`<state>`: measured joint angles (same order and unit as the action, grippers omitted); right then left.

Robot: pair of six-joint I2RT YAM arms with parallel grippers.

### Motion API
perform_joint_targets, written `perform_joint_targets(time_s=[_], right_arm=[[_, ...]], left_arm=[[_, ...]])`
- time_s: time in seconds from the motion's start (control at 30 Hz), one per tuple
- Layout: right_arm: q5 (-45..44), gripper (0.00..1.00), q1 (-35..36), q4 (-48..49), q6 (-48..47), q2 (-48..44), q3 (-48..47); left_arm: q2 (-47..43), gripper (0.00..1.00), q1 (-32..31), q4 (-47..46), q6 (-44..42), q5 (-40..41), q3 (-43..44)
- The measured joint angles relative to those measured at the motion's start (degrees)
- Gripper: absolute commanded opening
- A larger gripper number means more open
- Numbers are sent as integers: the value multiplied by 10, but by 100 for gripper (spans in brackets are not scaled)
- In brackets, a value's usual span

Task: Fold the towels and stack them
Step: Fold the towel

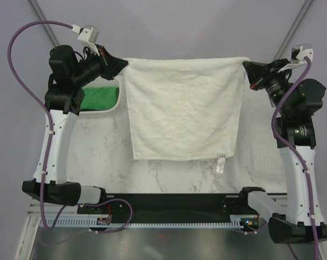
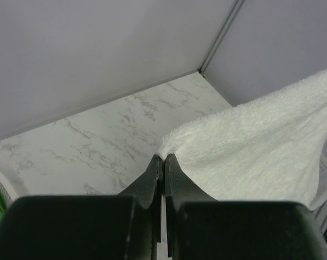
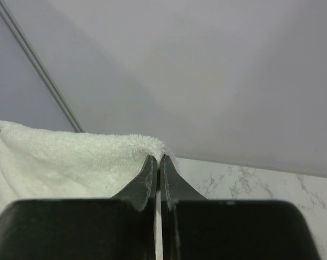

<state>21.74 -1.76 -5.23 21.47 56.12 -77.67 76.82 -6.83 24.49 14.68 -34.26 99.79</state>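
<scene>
Top external view: the white towel (image 1: 182, 108) hangs spread out above the tabletop (image 1: 98, 157). The left gripper (image 1: 121, 63) pinches one top corner shut, and the right gripper (image 1: 246, 66) pinches the other. The green towel (image 1: 101, 97) lies in a white basket (image 1: 101, 114) by the left edge.

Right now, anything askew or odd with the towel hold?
Nothing stands out. The white towel hangs flat and roughly square, top corners pinched by the left gripper and right gripper. Its tag dangles below the bottom edge.
</scene>
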Motion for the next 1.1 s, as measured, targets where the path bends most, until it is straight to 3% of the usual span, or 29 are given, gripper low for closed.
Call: perform_joint_targets(time_s=[0.27, 0.43, 0.6, 0.87, 1.1], right_arm=[[5, 0, 0, 18, 8, 88, 32], [7, 0, 0, 26, 11, 98, 44], [7, 0, 0, 29, 12, 59, 70], [15, 0, 0, -17, 9, -49, 73], [29, 0, 0, -33, 13, -66, 69]], left_arm=[[99, 2, 0, 9, -28, 28, 0], [115, 2, 0, 11, -30, 28, 0], [76, 2, 0, -5, -30, 19, -23], [-84, 2, -2, -12, -30, 10, -119], [-107, 2, -3, 5, -32, 13, -92]])
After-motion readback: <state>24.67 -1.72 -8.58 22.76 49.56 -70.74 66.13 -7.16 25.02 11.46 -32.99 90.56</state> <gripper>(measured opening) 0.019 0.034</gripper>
